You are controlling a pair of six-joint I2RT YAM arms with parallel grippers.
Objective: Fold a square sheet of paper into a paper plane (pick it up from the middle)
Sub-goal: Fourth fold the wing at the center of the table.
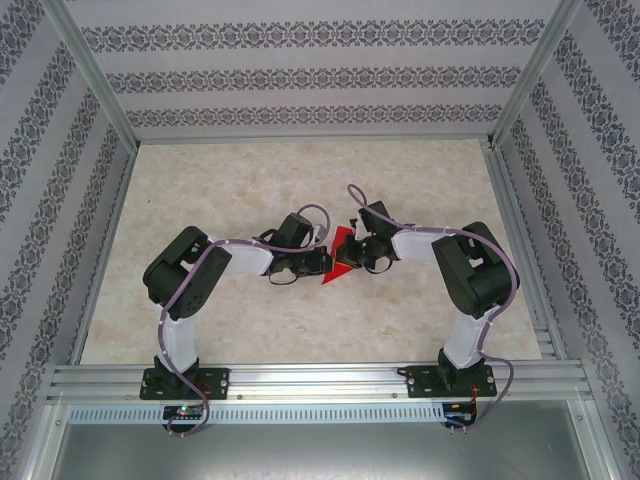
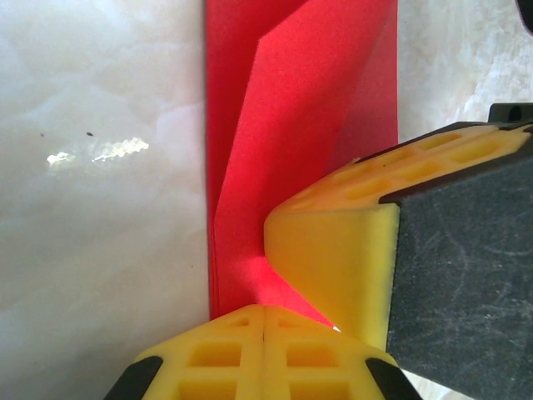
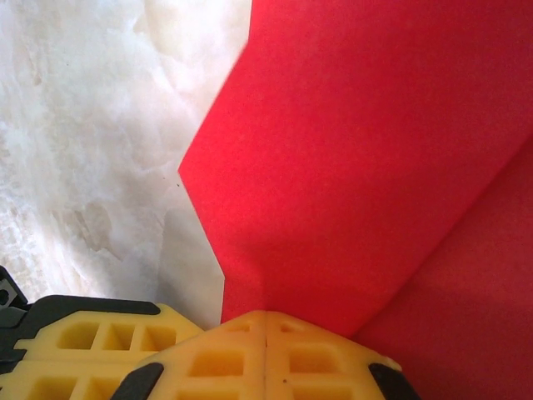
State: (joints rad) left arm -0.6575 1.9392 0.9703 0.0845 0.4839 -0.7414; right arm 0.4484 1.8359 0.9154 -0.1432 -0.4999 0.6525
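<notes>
The square sheet of paper (image 1: pixel 340 262) is bright red and lies mid-table, folded into a narrow layered shape with slanted creases. My left gripper (image 1: pixel 326 263) comes at it from the left and my right gripper (image 1: pixel 353 254) from the right. In the left wrist view the left gripper (image 2: pixel 265 310) is shut, its tip down on the near end of the paper (image 2: pixel 283 100). The right gripper's yellow finger (image 2: pixel 333 250) presses beside it. In the right wrist view the right gripper (image 3: pixel 265 315) is shut with its tip on a raised red flap (image 3: pixel 375 150). No paper shows between either pair of jaws.
The table (image 1: pixel 220 190) is pale marble-patterned, with patterned walls on three sides and a metal rail (image 1: pixel 320 380) at the near edge. The left gripper's finger (image 3: pixel 92 342) sits close at the lower left of the right wrist view. The grippers nearly touch.
</notes>
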